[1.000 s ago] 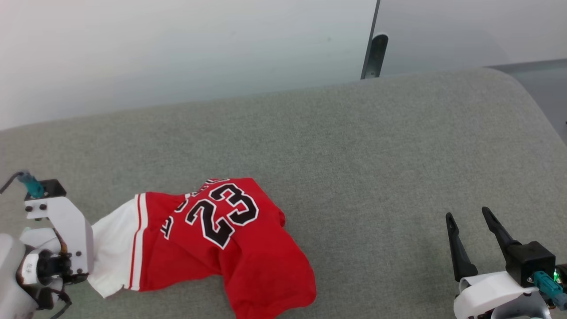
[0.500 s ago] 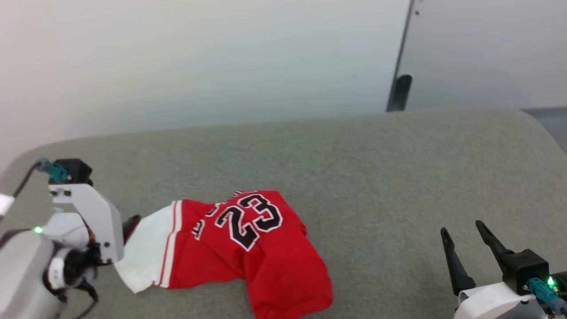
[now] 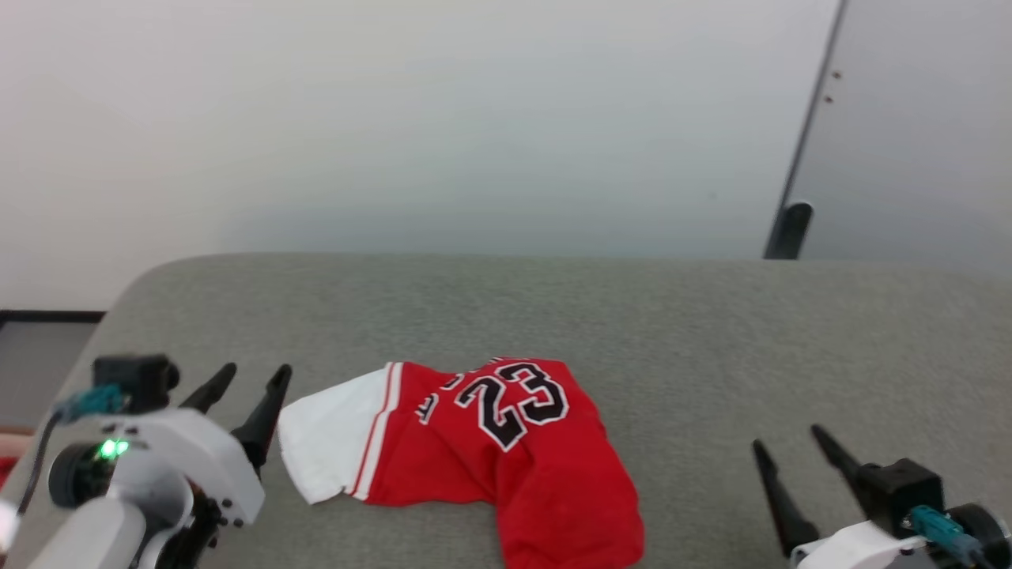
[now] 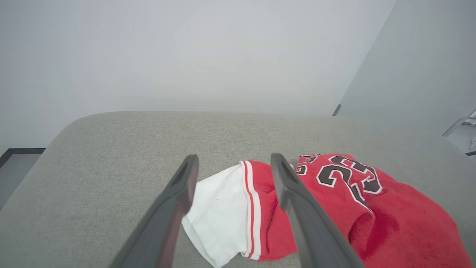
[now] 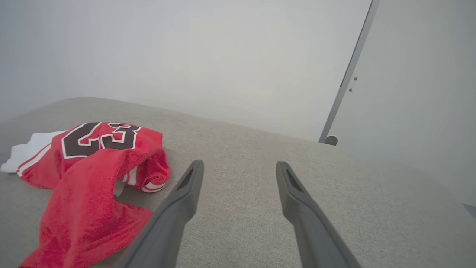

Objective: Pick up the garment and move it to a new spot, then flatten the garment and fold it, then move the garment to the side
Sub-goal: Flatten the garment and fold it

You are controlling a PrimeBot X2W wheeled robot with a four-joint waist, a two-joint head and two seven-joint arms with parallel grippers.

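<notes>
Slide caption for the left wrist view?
The left gripper, fingers apart, frames the white end of the crumpled red jersey on a grey cushion.

left claw (image 3: 256,369): dark tapered fingers (image 3: 265,411), white shell (image 3: 198,462), green light (image 3: 111,449) | right claw (image 3: 787,437): white base (image 3: 846,547), teal plug (image 3: 934,528)

The crumpled red basketball jersey (image 3: 474,450) carries a black "23" outlined in white, beside more black, white-edged lettering that is too folded to read. Its plain white fabric part is set off from the red by thin red-and-white stripes. The flat woven fabric surface (image 3: 672,332) is a speckled grey-green. The left gripper (image 3: 254,371) and the right gripper (image 3: 787,437) have charcoal-black jaws on white housings, each with a teal plug. A green light glows on the left one. The smooth wall (image 3: 395,118) is pale grey-white.
</notes>
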